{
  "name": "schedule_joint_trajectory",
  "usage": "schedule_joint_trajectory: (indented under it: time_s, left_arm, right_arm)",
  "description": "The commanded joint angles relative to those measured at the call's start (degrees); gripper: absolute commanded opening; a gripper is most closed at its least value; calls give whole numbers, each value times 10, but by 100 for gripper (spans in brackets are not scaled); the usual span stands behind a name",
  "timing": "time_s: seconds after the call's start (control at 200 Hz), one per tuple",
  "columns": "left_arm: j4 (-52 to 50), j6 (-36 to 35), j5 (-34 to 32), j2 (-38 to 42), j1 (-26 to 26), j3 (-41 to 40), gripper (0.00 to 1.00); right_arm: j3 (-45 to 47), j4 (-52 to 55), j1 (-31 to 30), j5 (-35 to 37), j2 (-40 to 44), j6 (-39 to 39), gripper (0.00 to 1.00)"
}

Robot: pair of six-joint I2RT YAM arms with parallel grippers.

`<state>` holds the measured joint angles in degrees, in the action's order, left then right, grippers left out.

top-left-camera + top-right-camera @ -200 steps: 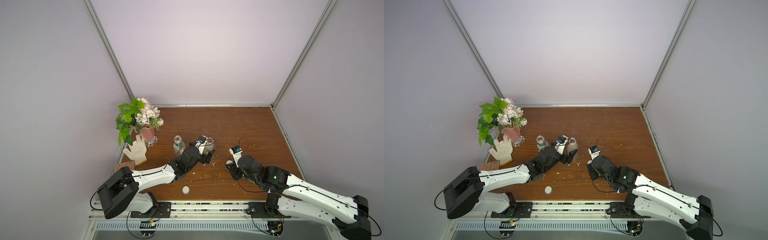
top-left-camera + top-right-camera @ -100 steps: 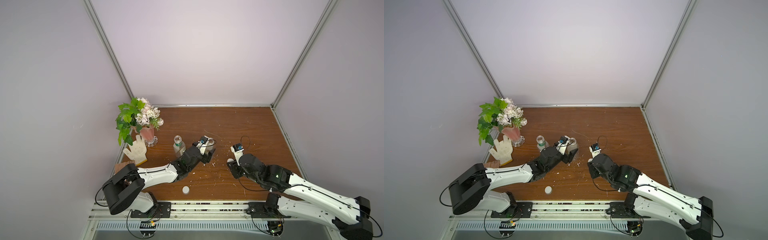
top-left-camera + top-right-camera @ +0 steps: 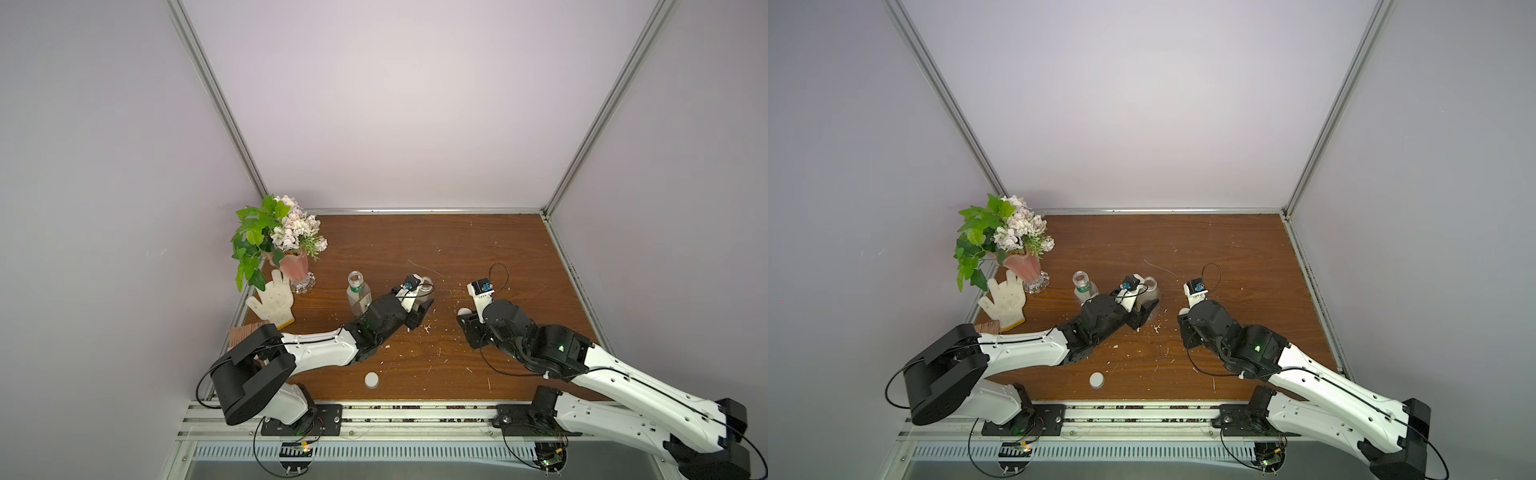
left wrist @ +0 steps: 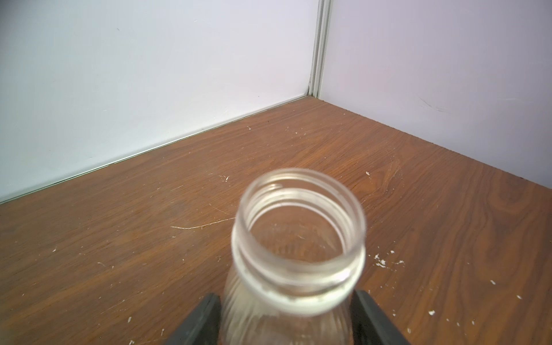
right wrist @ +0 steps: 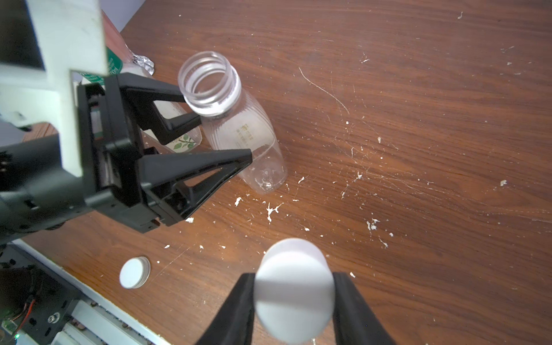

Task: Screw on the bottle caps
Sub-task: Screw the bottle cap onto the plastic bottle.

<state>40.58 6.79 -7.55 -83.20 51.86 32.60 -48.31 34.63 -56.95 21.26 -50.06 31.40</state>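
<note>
The right gripper (image 5: 294, 280) had its jaws clamped on a bottle cap (image 5: 294, 298). The left gripper (image 5: 222, 137) had its jaws flanking the plain bottle (image 5: 248, 131), with contact unclear. A firm hold between them seemed needed before setting the cap level and twisting.

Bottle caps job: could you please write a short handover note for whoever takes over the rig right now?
Left gripper: jaws either side of the upright plain bottle; firm grip not clear.
Right gripper: shut on one cap, held apart from both bottles.
Labelled bottle stands uncapped close by; second cap lies loose near the table's front edge.
Done: nothing capped. Left: screw on both caps.
</note>
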Motion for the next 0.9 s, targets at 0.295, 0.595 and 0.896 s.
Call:
schedule_joint_trajectory:
  time_s: [0.295,0.595,0.896]
  left_arm:
    - [52,-8,17,-13,8,-21,61]
    - [60,1,45,-7,8,-23,57]
    - [66,10,117,-4,8,-16,57]
  right_arm:
    - [-31,4,20,8,-15,2,41]
    - [-38,2,26,6,-19,2,41]
    - [-44,3,30,3,-20,0,41]
